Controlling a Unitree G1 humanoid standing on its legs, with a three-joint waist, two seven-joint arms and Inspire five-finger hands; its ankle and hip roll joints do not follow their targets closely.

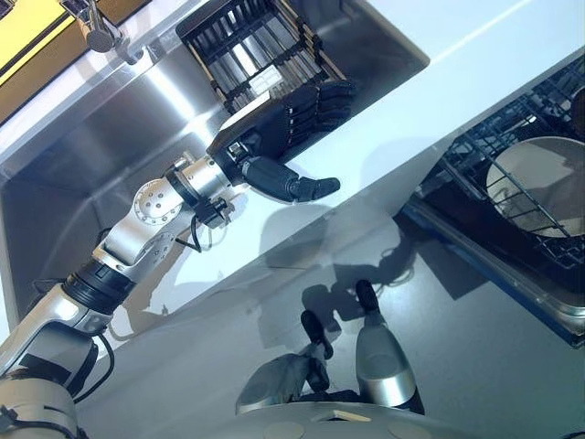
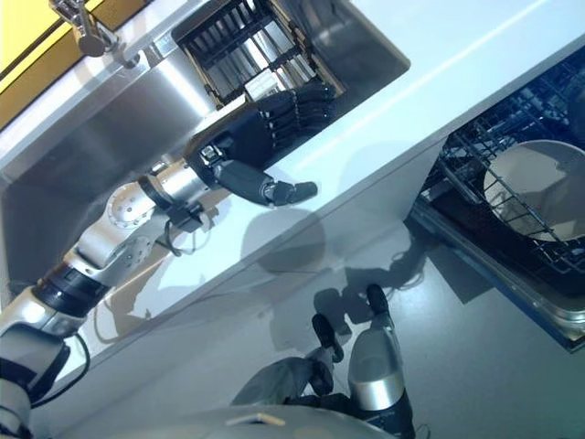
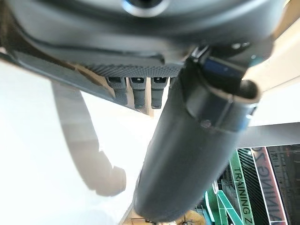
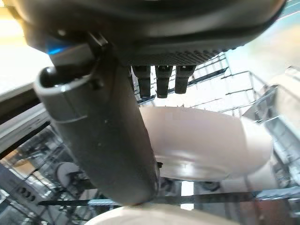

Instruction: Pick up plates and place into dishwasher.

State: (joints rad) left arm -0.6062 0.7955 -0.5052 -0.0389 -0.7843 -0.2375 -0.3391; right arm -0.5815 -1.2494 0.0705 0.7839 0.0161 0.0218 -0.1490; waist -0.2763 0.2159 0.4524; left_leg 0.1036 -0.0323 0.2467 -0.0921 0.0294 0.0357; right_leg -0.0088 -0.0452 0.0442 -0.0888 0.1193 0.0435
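We note the sink [image 1: 110,137], the counter [image 1: 475,64], and the dishwasher rack [image 1: 548,101] at the counter's right end. Two plates stand on edge in the rack. We judge them stiff, smooth, breakable and slippery; best pinched at the rim. Left hand [image 1: 283,114] hovers at the counter's sink edge by the drying rack [image 1: 247,41], fingers straight, empty. The wrist view alone shows the right hand [image 4: 98,140], fingers straight, just beside the plates.
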